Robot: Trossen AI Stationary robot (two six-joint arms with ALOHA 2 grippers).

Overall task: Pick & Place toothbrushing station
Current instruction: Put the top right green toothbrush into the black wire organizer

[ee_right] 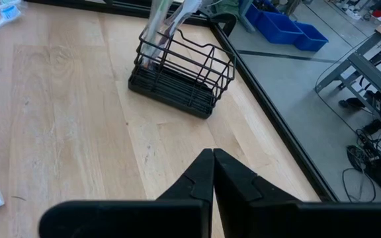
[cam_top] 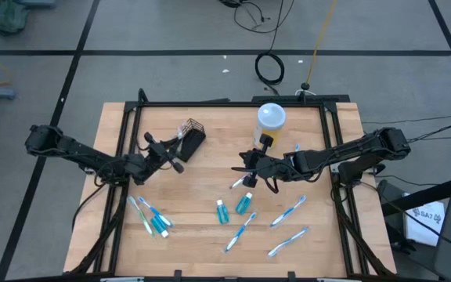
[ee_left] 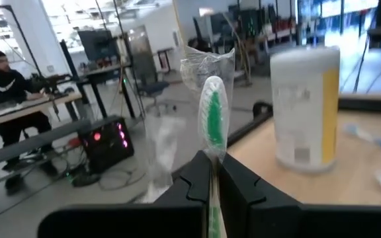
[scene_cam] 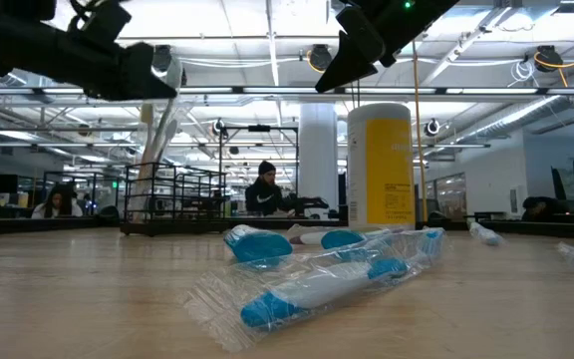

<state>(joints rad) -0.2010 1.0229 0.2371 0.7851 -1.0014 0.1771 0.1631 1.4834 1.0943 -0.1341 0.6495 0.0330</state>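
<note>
The black wire basket (cam_top: 193, 138) stands on the table at the far left; it also shows in the right wrist view (ee_right: 180, 69). My left gripper (cam_top: 177, 150) is beside it, shut on a plastic-wrapped toothbrush (ee_left: 211, 116). In the low view that toothbrush (scene_cam: 157, 135) slopes down from my left gripper (scene_cam: 147, 72) into the basket (scene_cam: 172, 194). My right gripper (cam_top: 246, 166) is shut and empty above mid-table. Several wrapped blue-and-white toothbrushes (cam_top: 287, 211) and three teal tubes (cam_top: 243, 204) lie flat on the near half of the table. My left gripper pinches the wrapped toothbrush's handle (ee_left: 212, 173) between its two fingers, through the clear wrapper. The fingers lie across the brush, and its bristle end (ee_left: 212, 106) sticks out past the fingertips. The other end (ee_right: 153, 53) reaches down inside the basket's wire walls.
A white-and-yellow canister (cam_top: 271, 117) stands upright at the far middle, just right of the basket. One small wrapped brush (cam_top: 237, 182) lies under my right gripper. More brushes (cam_top: 151, 217) lie at the near left. A black frame rail (cam_top: 233, 103) edges the table. People sit beyond the table.
</note>
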